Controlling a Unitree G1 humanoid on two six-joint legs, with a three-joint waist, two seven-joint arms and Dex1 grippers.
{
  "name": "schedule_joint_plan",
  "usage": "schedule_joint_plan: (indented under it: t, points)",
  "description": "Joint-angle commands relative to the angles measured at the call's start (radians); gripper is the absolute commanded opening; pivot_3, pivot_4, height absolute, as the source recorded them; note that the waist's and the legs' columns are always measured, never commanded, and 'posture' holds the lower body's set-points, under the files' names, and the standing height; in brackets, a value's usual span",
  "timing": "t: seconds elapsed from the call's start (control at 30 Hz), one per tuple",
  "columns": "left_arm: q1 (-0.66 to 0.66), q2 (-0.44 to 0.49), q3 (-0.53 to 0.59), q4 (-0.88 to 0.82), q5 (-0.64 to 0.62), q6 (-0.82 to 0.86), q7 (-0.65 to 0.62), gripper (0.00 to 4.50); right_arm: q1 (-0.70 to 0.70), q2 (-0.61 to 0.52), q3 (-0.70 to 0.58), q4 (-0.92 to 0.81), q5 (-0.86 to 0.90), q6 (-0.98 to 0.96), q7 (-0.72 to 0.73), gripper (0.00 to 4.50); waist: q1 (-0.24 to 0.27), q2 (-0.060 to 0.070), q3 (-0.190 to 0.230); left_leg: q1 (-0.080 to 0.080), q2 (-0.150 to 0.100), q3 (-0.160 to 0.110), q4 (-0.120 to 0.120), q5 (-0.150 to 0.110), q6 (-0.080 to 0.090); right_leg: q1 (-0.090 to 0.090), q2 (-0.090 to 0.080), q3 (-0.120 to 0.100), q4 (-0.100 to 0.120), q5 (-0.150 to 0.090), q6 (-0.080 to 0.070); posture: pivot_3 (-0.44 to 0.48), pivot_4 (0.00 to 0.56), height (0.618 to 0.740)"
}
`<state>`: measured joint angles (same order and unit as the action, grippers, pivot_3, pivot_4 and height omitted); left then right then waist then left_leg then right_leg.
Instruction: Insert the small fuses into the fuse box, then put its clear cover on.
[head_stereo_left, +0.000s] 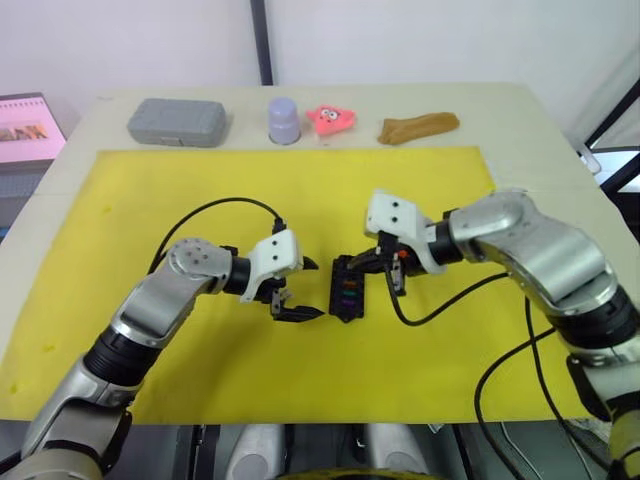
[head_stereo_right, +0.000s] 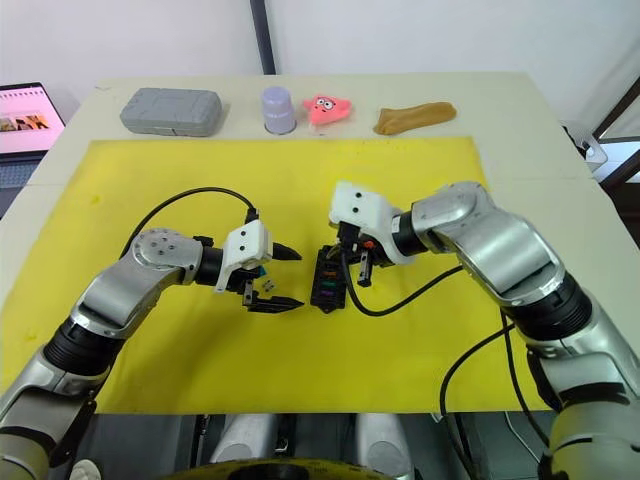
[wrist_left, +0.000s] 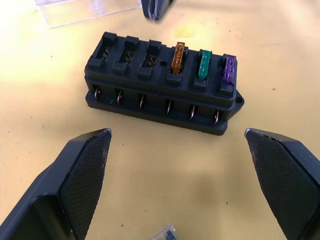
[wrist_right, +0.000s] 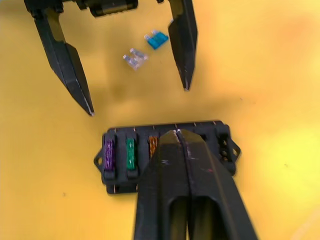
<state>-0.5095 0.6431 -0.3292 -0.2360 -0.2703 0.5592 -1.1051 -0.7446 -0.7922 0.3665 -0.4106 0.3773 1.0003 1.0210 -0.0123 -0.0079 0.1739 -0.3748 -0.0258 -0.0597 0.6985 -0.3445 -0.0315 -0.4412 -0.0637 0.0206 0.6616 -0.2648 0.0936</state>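
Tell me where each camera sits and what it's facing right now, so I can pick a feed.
Left and right eye views: on the head, looking down over both arms at the fuse box on the yellow mat.
Left wrist view: on the left wrist, facing the fuse box between its open fingers.
Right wrist view: on the right wrist, over the fuse box, its shut fingers in front, the left gripper opposite.
All share the fuse box.

The right tool (wrist_right: 176, 134) has its fingers pressed together, tips over the fuse box (wrist_right: 165, 155), beside seated purple (wrist_right: 109, 154), green (wrist_right: 131, 154) and amber (wrist_right: 153, 145) fuses. Beyond the box, the left tool (wrist_right: 137, 100) gapes; a pale fuse (wrist_right: 135, 58) and teal fuse (wrist_right: 157, 39) lie between its fingers.
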Motion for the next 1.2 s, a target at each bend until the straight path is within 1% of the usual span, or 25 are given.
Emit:
schedule_joint_plan:
  t: [0.03, 0.17, 0.73, 1.2]
  points:
    - [-0.012, 0.001, 0.02, -0.011, -0.003, -0.015, 0.001, 4.5, 0.024, 0.012, -0.051, -0.023, 0.011, -0.06, -0.01, 0.07, 0.0, 0.0, 0.0, 0.0, 0.0, 0.0, 0.0, 0.0, 0.0, 0.0, 0.0, 0.0, 0.0, 0.0, 0.0, 0.0, 0.15, 0.74]
    - [-0.013, 0.003, 0.019, -0.01, -0.002, -0.014, -0.002, 4.5, 0.062, 0.013, -0.055, -0.025, 0.006, -0.078, -0.019, 0.07, 0.0, 0.0, 0.0, 0.0, 0.0, 0.0, 0.0, 0.0, 0.0, 0.0, 0.0, 0.0, 0.0, 0.0, 0.0, 0.0, 0.15, 0.74]
    - [-0.024, 0.0, 0.018, -0.005, -0.003, -0.011, -0.005, 4.5, 0.119, 0.002, -0.047, -0.008, -0.001, -0.101, -0.012, 0.07, 0.0, 0.0, 0.0, 0.0, 0.0, 0.0, 0.0, 0.0, -0.001, 0.0, 0.0, 0.0, 0.0, 0.0, 0.0, 0.0, 0.15, 0.74]
    - [-0.033, -0.004, 0.011, 0.001, -0.001, -0.015, -0.009, 4.5, 0.181, -0.057, 0.078, 0.035, -0.144, -0.201, 0.002, 0.07, 0.001, -0.001, -0.001, 0.002, 0.0, 0.0, 0.0, 0.0, 0.0, 0.003, 0.0, 0.0, 0.0, 0.0, 0.0, 0.0, 0.15, 0.74]
